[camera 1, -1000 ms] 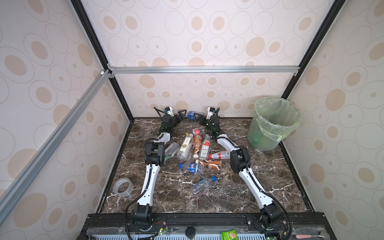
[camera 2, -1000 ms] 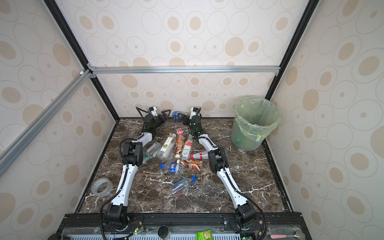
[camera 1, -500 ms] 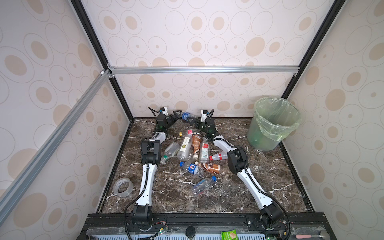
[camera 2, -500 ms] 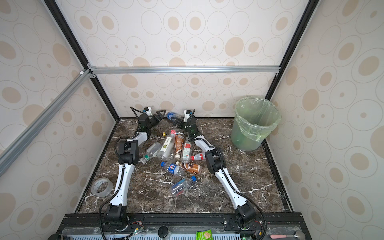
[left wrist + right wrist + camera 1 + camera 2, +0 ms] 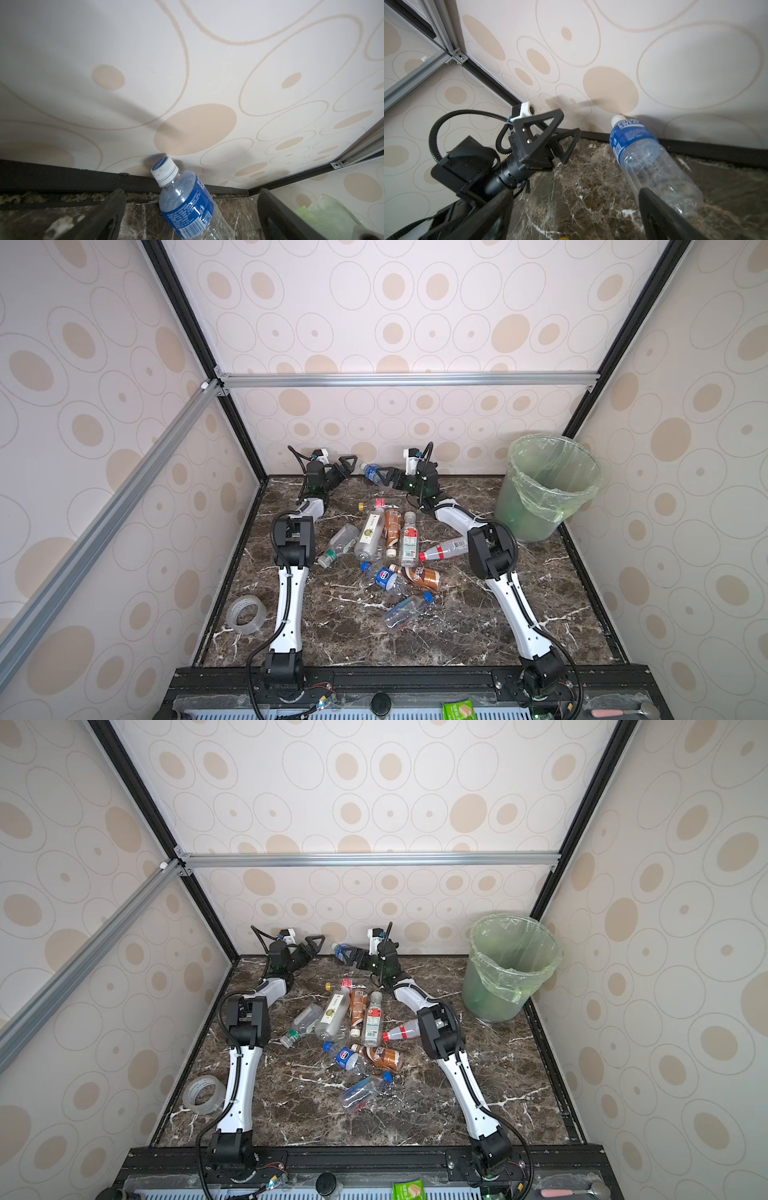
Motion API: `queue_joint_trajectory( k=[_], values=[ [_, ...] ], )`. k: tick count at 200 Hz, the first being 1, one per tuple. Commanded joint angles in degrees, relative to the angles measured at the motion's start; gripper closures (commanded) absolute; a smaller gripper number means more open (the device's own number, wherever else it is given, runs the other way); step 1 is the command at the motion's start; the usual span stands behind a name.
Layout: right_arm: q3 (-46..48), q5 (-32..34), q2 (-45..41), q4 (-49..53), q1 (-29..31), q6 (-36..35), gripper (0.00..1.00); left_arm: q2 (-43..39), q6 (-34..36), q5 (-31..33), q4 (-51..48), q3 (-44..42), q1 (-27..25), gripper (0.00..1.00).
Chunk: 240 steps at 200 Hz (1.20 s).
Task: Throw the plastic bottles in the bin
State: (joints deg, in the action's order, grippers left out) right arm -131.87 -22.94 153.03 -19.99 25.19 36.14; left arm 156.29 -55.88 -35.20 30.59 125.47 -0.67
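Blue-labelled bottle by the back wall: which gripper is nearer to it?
Right. The right gripper, open, has a finger beside the base of the blue-labelled bottle. The left gripper, also open, faces it from the cap side across a clear gap.

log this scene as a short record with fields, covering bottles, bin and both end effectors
back wall: clear plastic bottle with blue label and white cap, cap towards wall
right end effector: open, one finger beside that bottle's base, no grip
left end effector: open, empty, same bottle just ahead
mid-table: pile of assorted plastic bottles, lying down
bin: round translucent bin, green bag liner, back right corner
extra: clear tape roll, front left
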Motion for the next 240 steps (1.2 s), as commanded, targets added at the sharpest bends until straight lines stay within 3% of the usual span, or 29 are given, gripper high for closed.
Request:
queue_joint_trajectory(
  k=[1, 34, 61, 96, 240],
  values=[
    [-9.3, 1.3, 2.4, 11.2, -1.4, -6.6, 0.02, -3.9, 1.7, -1.5, -0.5, -2.1, -0.4, 0.01],
    [-23.7, 3.5, 12.5, 17.0, -3.2, -8.7, 0.0, -4.7, 2.9, -2.2, -3.3, -3.0, -1.3, 0.01],
    [-22.3, 3.1, 14.8, 11.2, -3.9, -7.8, 0.01, -4.4, 2.6, -2.6, -2.9, -3.4, -1.7, 0.01],
    [-27.9, 4.1, 20.6, 8.4, -3.6, -4.0, 0.01, -2.8, 2.2, -3.2, -3.5, -1.6, -2.2, 0.01],
    [-28.7, 2.3, 20.8, 3.6, 1.7, -1.8, 0.01, -7.6, 4.9, -2.1, -3.6, -8.9, 0.2, 0.01]
  ],
)
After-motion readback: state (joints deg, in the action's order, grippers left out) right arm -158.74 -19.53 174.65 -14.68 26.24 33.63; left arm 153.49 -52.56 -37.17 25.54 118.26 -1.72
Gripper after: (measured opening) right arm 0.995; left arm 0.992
